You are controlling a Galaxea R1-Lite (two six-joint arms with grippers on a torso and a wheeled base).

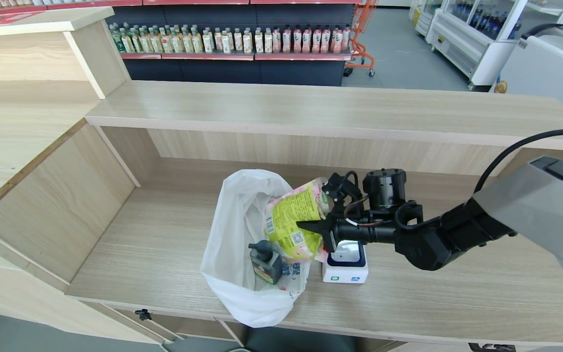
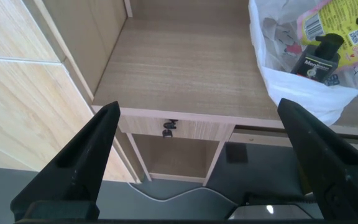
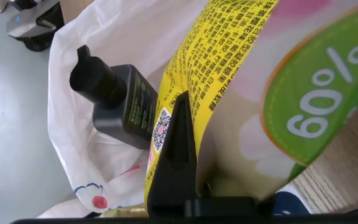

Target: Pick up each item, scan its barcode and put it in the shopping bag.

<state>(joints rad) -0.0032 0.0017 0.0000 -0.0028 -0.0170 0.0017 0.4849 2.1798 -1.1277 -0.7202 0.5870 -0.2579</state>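
Note:
A yellow-green snack bag (image 1: pixel 293 220) hangs tilted over the mouth of the white shopping bag (image 1: pixel 240 220), and my right gripper (image 1: pixel 316 229) is shut on it. In the right wrist view a dark finger (image 3: pixel 176 155) presses against the snack bag (image 3: pixel 260 93). A dark pump bottle (image 1: pixel 265 261) stands inside the shopping bag (image 3: pixel 92 168), just below the snack bag. The white barcode scanner (image 1: pixel 345 266) sits on the counter right of the bag, under my right wrist. My left gripper (image 2: pixel 199 109) is open and holds nothing, raised in front of the counter edge, well away from the bag (image 2: pixel 303 87).
The wooden counter (image 1: pixel 164 234) is walled at the left and back, with a raised shelf (image 1: pixel 311 107) above. A drawer lock (image 2: pixel 168 129) sits under the front edge. Store shelves of bottles (image 1: pixel 232 41) stand far behind.

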